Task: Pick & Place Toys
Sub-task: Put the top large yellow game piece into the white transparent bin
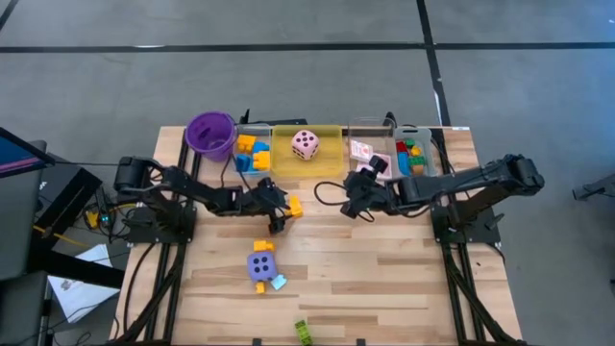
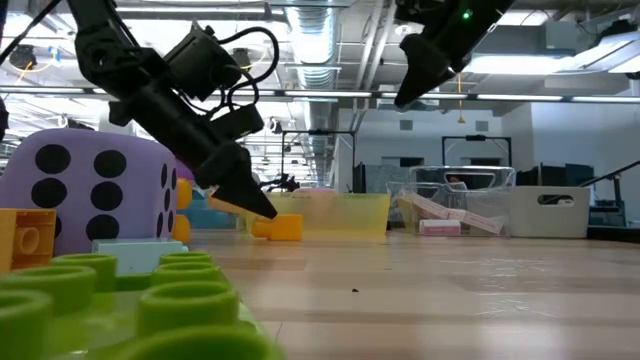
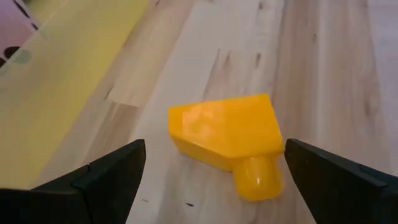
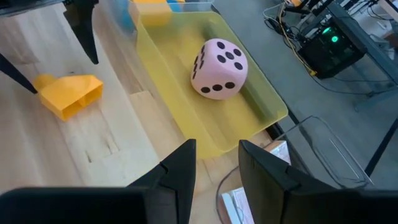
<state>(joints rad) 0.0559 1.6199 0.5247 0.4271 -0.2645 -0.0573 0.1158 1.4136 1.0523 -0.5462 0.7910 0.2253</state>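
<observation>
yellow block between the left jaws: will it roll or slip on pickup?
The yellow block looks like rigid, glossy plastic, so probably light and a bit slippery. It rests on a flat face on the table, so unlikely to roll, though its round peg could make it twist if the open left gripper closes off-centre.

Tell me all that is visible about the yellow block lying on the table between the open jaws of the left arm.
The yellow block looks like glossy moulded plastic: an angular body with flat faces and one round peg at an end. It lies on its side on the bare wooden table, close to the yellow tray but outside it. The left gripper is at it with jaws open on either side; nothing visibly touches the block except the table.
</observation>
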